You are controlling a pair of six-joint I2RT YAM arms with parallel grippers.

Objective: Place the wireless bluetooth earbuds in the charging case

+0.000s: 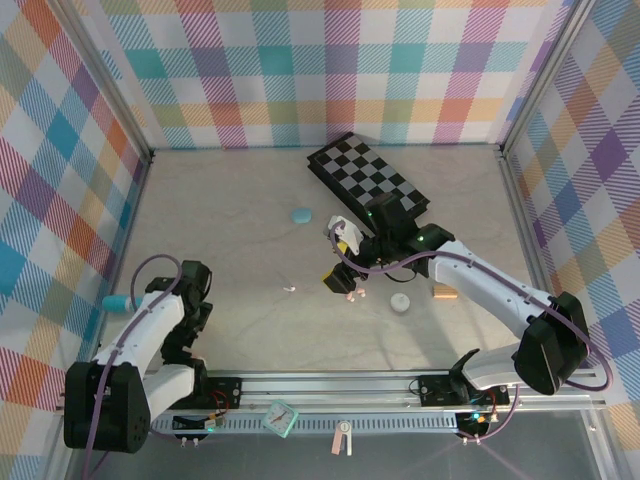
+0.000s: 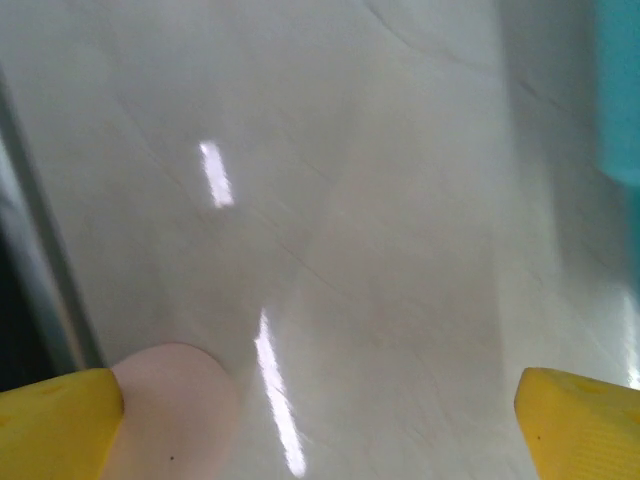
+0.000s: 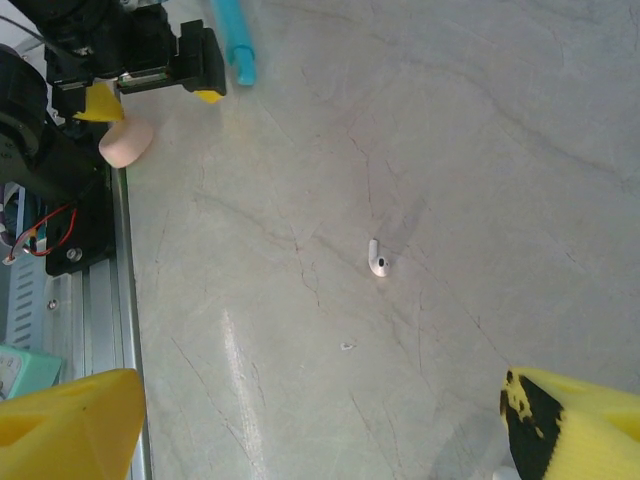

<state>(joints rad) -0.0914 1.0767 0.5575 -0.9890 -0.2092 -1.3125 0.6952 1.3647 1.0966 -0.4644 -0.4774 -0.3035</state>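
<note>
Right hand (image 3: 318, 410) released, jaws wide, hovering near white earbud (image 3: 378, 258), which lies loose on bare bench (image 3: 480, 120). Left hand (image 2: 318, 400) also released, beside pink case (image 2: 170, 400). Risk: the tiny slick bud skids or flips away if the fingers close off-centre.

I'm working in a lab test cell: plaid panels (image 1: 300, 70) wall in the table (image 1: 230, 220), and a checkerboard plate (image 1: 368, 178) lies just beyond my right claw (image 1: 341, 262).
</note>
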